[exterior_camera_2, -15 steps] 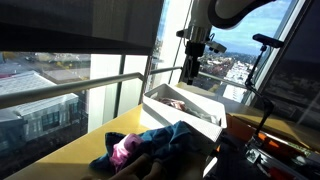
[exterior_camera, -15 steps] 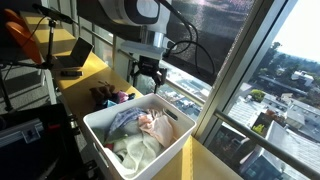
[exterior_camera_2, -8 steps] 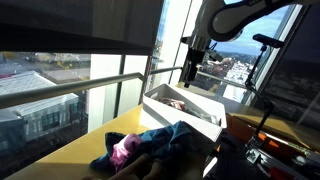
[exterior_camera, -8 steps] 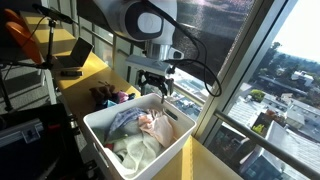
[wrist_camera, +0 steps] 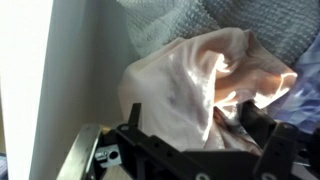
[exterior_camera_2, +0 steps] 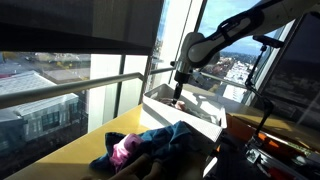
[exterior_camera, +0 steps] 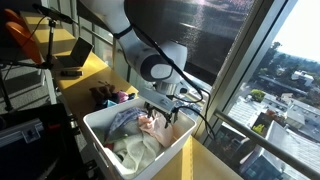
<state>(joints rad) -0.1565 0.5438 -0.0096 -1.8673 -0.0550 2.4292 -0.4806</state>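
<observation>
Fingers spread apart, low over pink cloth in white bin (its wall close beside), open room overhead

This is looking like a lab or office high up in a tall building, where big windows are looking down on city rooftops and a laptop is sitting on a yellow counter beside dark equipment.

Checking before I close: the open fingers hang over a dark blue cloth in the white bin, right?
Not quite. The open fingers hang over a pale pink cloth, not a dark blue one, as the wrist view shows. It does lie in the white bin.
</observation>
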